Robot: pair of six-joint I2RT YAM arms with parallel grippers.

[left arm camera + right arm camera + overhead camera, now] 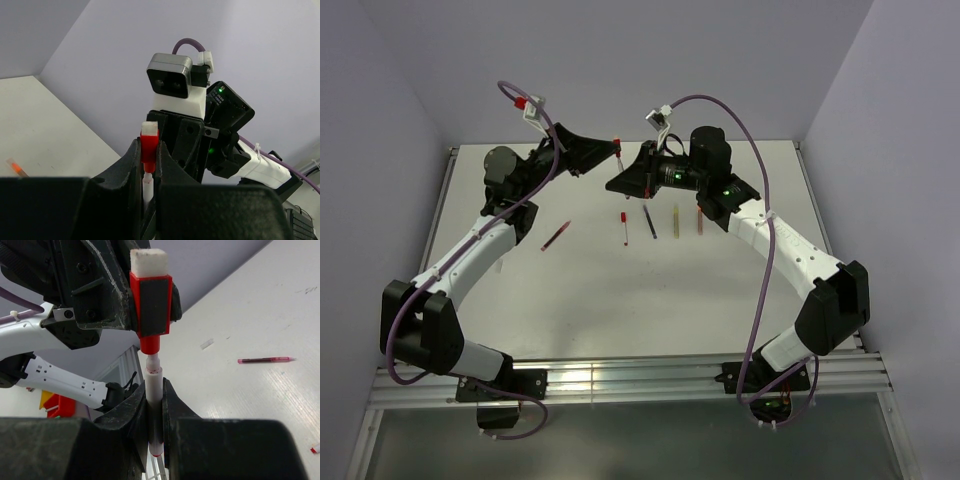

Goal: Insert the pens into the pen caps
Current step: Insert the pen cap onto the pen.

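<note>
Big picture first: on the white desk (620, 290) four pens lie in a loose row, one red (623, 230), one black (649, 222), one olive-yellow (676, 219) and one orange-red (700, 220). A dark red pen (556, 235) sits off to their left. From above only the red one plainly wears a cap, so I judge most of the job is left to do.

Above them the two arms meet in mid-air. The left tool (148, 150) pinches a red cap (149, 142), and the right tool (155, 407) is clamped on a pale pen (154, 385), held upright.

The right wrist view gives what the top view can't. The pen's tip is right at the cap's narrow mouth, lined up but, by my reading, not seated. The left wrist view shows the cap square between its fingers.
</note>
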